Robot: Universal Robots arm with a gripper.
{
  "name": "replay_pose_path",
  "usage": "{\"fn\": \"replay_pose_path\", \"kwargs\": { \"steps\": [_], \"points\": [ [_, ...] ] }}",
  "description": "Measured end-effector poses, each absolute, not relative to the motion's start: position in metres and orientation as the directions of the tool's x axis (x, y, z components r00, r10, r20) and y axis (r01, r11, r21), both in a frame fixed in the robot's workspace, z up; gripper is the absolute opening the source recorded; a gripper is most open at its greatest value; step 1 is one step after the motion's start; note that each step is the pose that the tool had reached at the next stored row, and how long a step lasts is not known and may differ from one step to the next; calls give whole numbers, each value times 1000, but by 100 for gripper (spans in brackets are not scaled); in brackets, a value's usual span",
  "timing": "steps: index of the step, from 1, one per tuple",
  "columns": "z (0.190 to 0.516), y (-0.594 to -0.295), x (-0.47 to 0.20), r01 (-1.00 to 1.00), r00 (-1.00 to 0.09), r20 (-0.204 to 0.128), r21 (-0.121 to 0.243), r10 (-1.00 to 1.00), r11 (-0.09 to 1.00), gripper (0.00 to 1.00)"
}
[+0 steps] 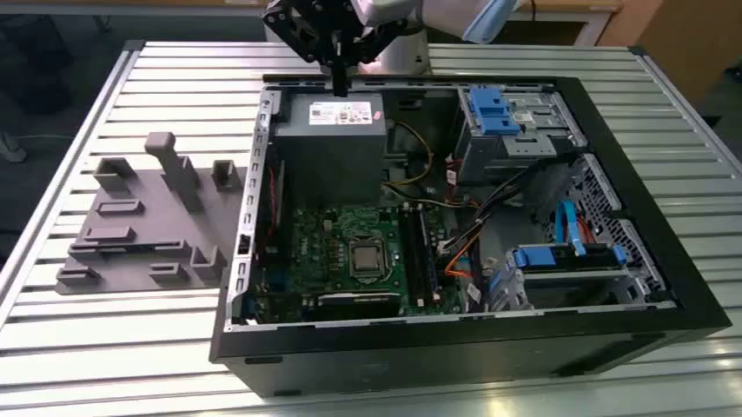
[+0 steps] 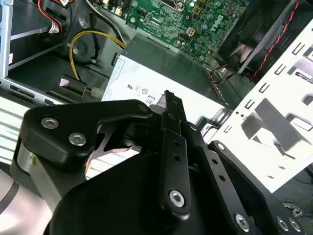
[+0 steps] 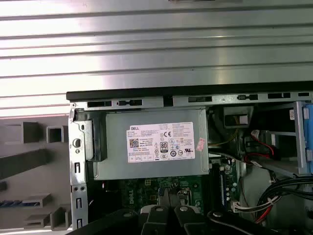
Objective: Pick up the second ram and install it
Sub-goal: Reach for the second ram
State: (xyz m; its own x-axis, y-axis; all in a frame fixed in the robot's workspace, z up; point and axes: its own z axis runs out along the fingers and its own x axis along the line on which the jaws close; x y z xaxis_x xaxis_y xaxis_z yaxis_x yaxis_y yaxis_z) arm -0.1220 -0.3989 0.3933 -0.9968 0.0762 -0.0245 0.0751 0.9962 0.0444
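Observation:
My gripper hangs over the back of the open computer case, just above the grey power supply. Its black fingers stand together, shut, with nothing seen between them. A thin blue-green strip, which looks like the second ram, lies in a slot of the grey holder on the table beside the case, well away from the gripper. On the green motherboard, the long black memory slots run beside the processor socket.
The grey holder with its raised blocks is at the exterior view's left of the case on the slatted metal table. Blue drive brackets, a drive cage and loose cables fill the case's other side.

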Motion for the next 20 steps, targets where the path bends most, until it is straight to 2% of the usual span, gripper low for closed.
{"fn": "replay_pose_path", "kwargs": {
  "steps": [20],
  "points": [
    [393,-399,-129,75,-997,-25,44,76,996,11]
  ]
}}
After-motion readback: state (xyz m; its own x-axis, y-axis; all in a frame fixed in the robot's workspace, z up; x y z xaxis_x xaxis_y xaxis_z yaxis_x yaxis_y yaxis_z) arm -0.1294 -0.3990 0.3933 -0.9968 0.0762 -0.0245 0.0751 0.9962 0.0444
